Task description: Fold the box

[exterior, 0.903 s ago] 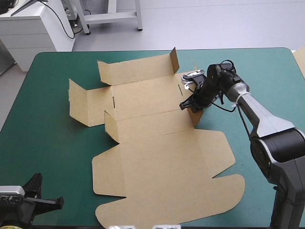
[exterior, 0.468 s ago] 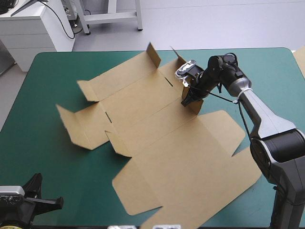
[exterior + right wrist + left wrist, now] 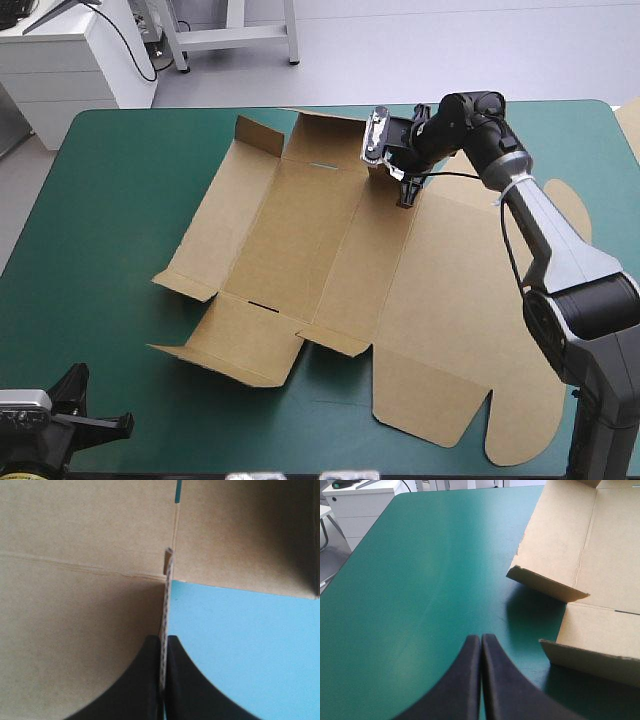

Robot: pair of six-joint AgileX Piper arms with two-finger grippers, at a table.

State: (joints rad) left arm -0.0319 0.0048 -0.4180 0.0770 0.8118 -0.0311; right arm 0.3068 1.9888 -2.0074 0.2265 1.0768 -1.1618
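Brown box (image 3: pixel 300 250) opened out nearly flat mid-table on the teal-green cover (image 3: pixel 110 230). Right gripper (image 3: pixel 405 195) clamped on a thin upright flap (image 3: pixel 167 600) at its far edge; left gripper (image 3: pixel 481 675) closed, empty, by the near-left corner. Hold the pinch firm; swing the whole box round on the table

Right arm (image 3: pixel 545 245) reaches from 4 o'clock toward 12 — right gripper (image 3: pixel 405 196) pinched on the box (image 3: pixel 300 235); left gripper (image 3: pixel 481 641) rests at 7 o'clock, fingers (image 3: pixel 462 680) together.
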